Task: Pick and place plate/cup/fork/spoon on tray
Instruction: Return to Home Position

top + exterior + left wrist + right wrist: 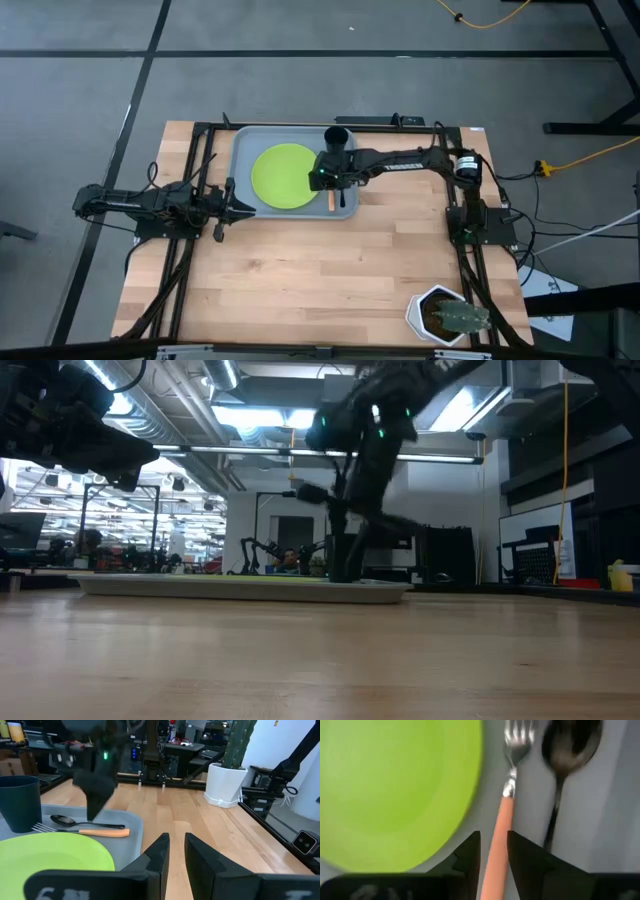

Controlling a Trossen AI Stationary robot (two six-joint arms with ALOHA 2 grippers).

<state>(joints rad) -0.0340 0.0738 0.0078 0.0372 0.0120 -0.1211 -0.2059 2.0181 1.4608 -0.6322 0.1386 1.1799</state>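
The grey-blue tray (240, 140) lies at the table's far middle. On it are the lime-green plate (283, 176), the black cup (337, 137) upright at its far right corner, and the orange-handled fork (512, 750) and dark spoon (565, 755) lying flat side by side to the right of the plate. My right gripper (493, 837) is over the tray and points down. It is narrowly open, with its fingers on either side of the fork's handle. My left gripper (176, 840) waits just left of the tray, narrowly open and empty. My right gripper comes from above, pointing down, with a finger on each side of the fork's orange handle (502, 820), about midway along it. The fork lies flat on the tray. A strip of tray shows between one finger and the handle, and I cannot tell whether the fingers touch it.
A white hexagonal pot with a cactus (445, 315) stands at the table's near right corner. Bare wooden table (320, 270) spreads between the tray and the near edge. Black frame rails (465, 250) run along both sides of the table.
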